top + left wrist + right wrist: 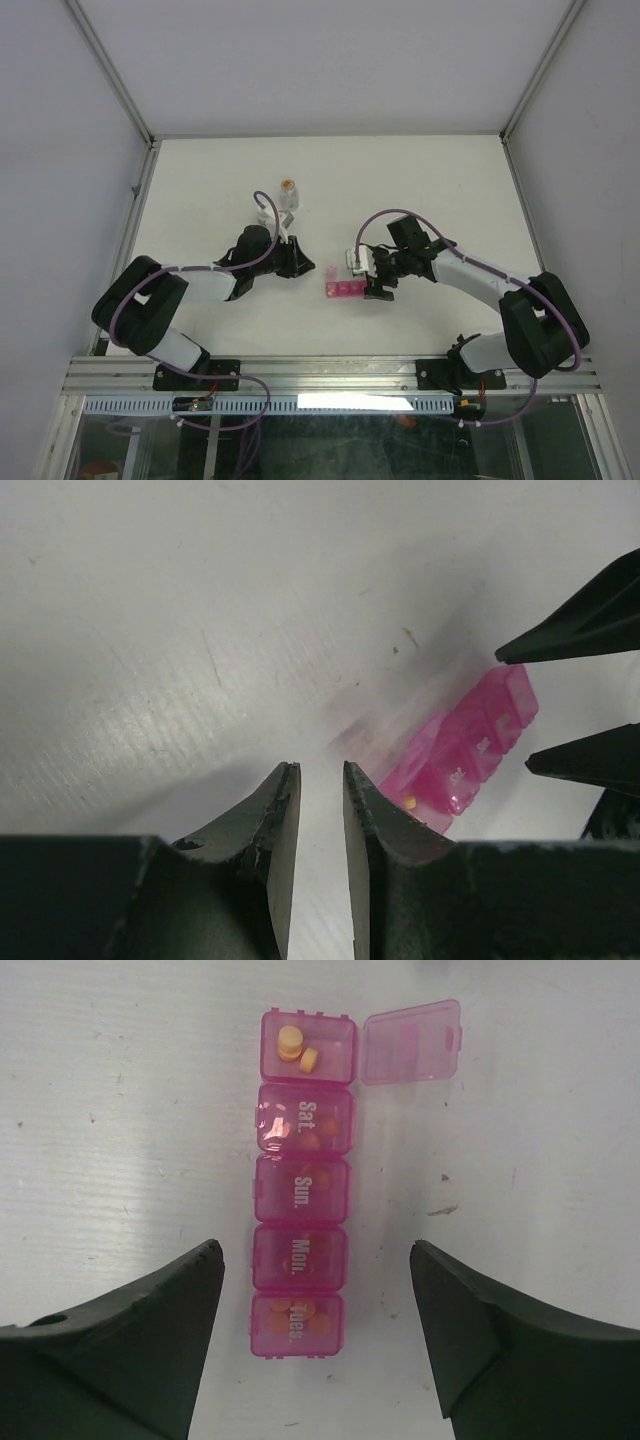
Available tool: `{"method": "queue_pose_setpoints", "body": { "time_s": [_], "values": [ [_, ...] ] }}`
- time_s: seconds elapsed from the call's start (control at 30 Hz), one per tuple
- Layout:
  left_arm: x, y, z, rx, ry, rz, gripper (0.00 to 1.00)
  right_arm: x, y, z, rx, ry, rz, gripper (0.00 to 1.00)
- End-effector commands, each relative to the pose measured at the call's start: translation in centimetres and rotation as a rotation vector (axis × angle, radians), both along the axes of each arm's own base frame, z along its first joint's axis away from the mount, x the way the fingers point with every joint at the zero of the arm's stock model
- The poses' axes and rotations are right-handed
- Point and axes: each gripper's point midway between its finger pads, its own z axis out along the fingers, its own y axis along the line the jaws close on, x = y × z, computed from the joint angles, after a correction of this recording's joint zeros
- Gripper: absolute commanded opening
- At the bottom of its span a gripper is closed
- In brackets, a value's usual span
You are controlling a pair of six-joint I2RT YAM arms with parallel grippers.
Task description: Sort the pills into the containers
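The containers are one translucent pink pill-organiser strip point(300, 1200) point(343, 290) lying flat on the white table. Its far compartment stands open, the lid point(412, 1042) flipped aside, with three orange pills point(291, 1041) inside. The closed compartments, marked Sat., Sun., Mon. and Tues., show orange pills through the plastic. My right gripper point(315, 1247) point(372, 290) is open above the strip's near end, one finger on each side, touching nothing. My left gripper point(319, 767) point(303, 268) hovers over bare table left of the strip point(470, 750), its jaws a narrow gap apart with nothing between them.
A small clear bottle point(288, 187) with orange-brown contents stands farther back on the table, behind the left gripper. The right gripper's fingertips point(570, 630) show at the right edge of the left wrist view. White walls and a metal frame point(130, 200) enclose the table.
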Motion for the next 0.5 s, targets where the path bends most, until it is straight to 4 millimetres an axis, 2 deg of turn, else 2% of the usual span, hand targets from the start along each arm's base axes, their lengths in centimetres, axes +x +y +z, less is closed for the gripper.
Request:
{"method": "queue_pose_setpoints", "body": {
  "time_s": [0.0,0.47],
  "values": [
    [1.8,-1.3,1.3,-0.032,-0.083,-0.016,0.24,0.7,0.3,-0.3,-0.011,-0.036,-0.016,0.78],
    [1.5,-3.3,-0.7,-0.060,-0.010,-0.078,0.25,0.1,0.8,-2.4,-0.080,-0.022,0.005,0.70]
  ]
}}
